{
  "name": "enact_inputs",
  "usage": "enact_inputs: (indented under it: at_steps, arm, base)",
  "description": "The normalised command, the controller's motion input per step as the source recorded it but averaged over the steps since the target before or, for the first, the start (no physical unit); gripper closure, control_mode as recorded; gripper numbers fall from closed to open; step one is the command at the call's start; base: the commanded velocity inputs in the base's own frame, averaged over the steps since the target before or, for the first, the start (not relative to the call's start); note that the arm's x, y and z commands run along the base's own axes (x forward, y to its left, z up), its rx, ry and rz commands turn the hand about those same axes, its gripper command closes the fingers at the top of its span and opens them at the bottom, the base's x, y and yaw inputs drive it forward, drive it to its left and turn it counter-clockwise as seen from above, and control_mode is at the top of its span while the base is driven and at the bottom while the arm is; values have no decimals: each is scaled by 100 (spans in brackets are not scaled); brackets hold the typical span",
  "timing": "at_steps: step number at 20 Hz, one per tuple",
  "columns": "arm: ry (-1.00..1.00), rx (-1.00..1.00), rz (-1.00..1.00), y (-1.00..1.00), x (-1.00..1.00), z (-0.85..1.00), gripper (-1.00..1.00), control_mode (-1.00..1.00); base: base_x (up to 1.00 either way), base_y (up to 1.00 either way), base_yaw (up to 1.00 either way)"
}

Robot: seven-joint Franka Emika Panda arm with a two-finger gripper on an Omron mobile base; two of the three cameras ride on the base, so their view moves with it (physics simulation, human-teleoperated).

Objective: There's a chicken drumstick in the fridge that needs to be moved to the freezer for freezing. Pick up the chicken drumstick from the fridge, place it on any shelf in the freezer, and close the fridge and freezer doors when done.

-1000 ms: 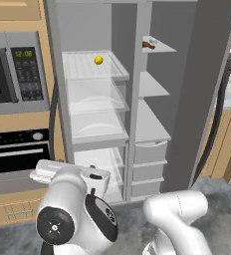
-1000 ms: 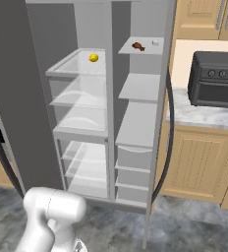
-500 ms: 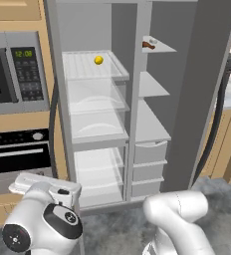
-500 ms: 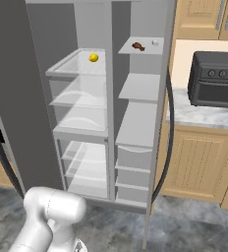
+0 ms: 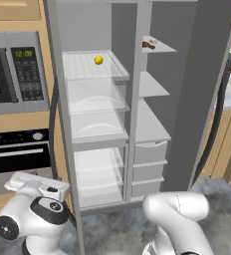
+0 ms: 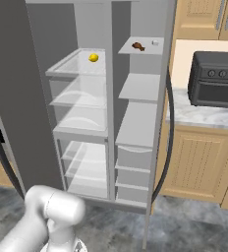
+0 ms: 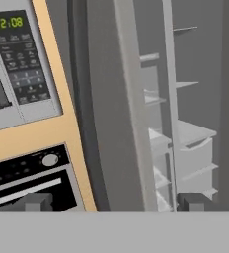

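I am holding the arm [image 5: 35, 219] folded low at the bottom left of the left base view, its wrist turned toward the cabinet front beside the fridge. The tool [image 7: 114, 201] is sitting with its fingers spread wide apart and nothing between them; in the hand view one tip [image 7: 37, 201] is lying over the oven [image 7: 27, 183] and the other over the fridge's lower drawers. The tool is looking along the edge of the left door [image 7: 111, 108], with the microwave [image 7: 18, 59] and its lit clock up to the left.

Beyond the arm, both doors are standing open. The left compartment is showing clear shelves, and a small yellow fruit [image 5: 98, 60] is resting on the top one. In the right compartment, the drumstick [image 5: 148, 45] is lying on the top shelf [image 5: 160, 48], next to a small pale item I cannot identify. It is sitting high up and far back, well apart from the tool, which is down near the floor on the other side. In the right base view a toaster oven [image 6: 216, 78] is standing on the worktop [image 6: 199, 115] to the fridge's right.
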Motion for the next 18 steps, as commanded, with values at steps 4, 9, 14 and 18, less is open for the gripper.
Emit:
enact_inputs:
  at_steps: [4,9,14,18]
  arm:
    - [2,-4,0,42,47,-31,-100,-100]
    - [0,-4,0,34,47,-28,-100,-100]
    - [3,-1,0,24,33,-30,-100,-100]
    - [7,-4,-1,27,14,-33,-100,-100]
  base:
    - [0,0,0]
    - [0,0,0]
    - [0,0,0]
    - [0,0,0]
